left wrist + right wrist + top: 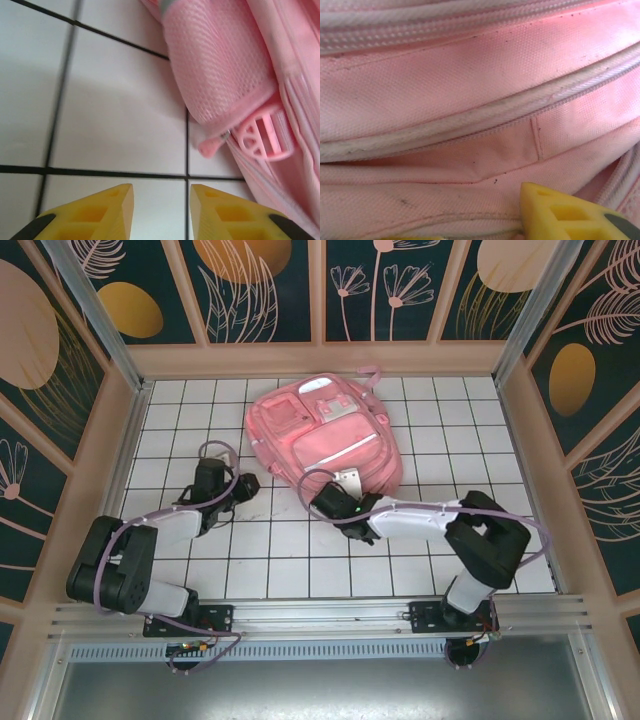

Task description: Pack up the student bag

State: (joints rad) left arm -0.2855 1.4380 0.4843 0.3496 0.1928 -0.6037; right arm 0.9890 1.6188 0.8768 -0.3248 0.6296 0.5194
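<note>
One bag (pixel 320 435) lies on the bench (pixel 280 560), toward its far edge. Left jaws released, just beside the bag's left edge; right jaws against its near edge, grip unclear. Open bench surrounds the bag.

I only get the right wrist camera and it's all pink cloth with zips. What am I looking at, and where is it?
Observer: That's the student bag. It is lying front-up on the white tiled table.
Operator: Where's my gripper on it?
Observer: The right gripper is at the bag's near edge, about midway along it.
Operator: What's my other arm doing?
Observer: The left gripper is beside the bag's near left corner. Its yellow fingers are apart with only tile between them.
</note>
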